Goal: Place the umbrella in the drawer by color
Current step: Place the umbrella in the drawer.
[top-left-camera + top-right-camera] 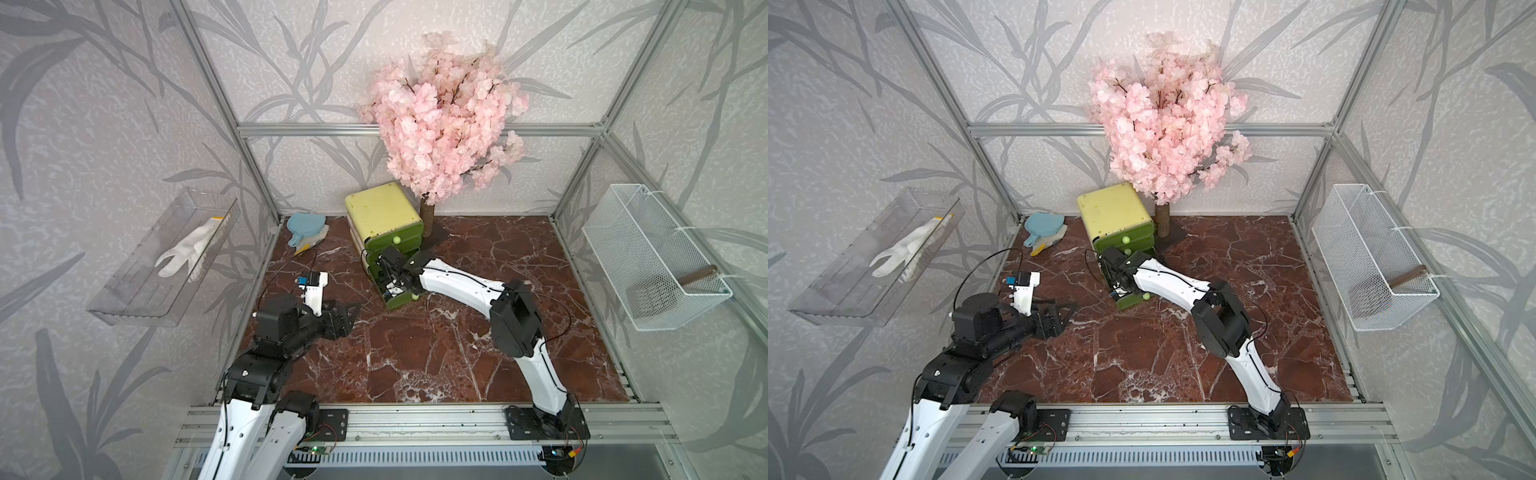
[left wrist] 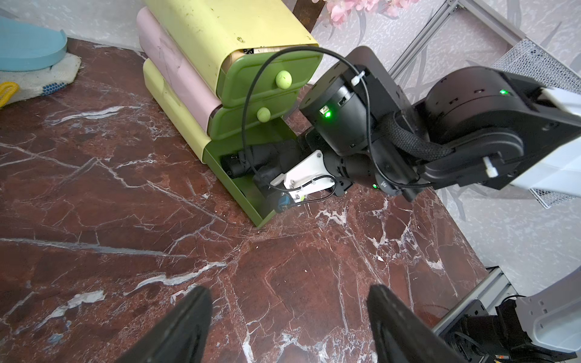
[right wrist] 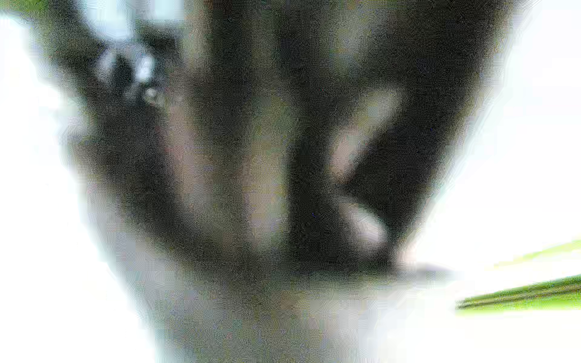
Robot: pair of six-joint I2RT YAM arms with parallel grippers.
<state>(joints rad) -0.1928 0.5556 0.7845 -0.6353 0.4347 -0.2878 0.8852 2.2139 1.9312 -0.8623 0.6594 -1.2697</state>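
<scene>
A yellow-topped cabinet (image 1: 382,212) (image 1: 1113,208) with three green drawers stands at the back of the marble floor. Its bottom drawer (image 1: 401,301) (image 1: 1130,302) (image 2: 248,196) is pulled out. My right gripper (image 1: 392,280) (image 1: 1118,282) reaches down into that drawer. A black cylindrical thing, seemingly the folded umbrella (image 2: 242,158), lies inside it at the fingers. Both are black, and the right wrist view is a dark blur, so the grip is unclear, though the jaws are opening. My left gripper (image 1: 352,315) (image 1: 1068,311) (image 2: 289,292) hovers open and empty over bare floor, left of the drawer.
A blue pan-shaped thing (image 1: 305,226) rests on a white glove at the back left. A pink blossom tree (image 1: 440,124) stands just right of the cabinet. A clear shelf (image 1: 137,299) holding a white glove hangs on the left wall, a white mesh basket (image 1: 652,257) on the right.
</scene>
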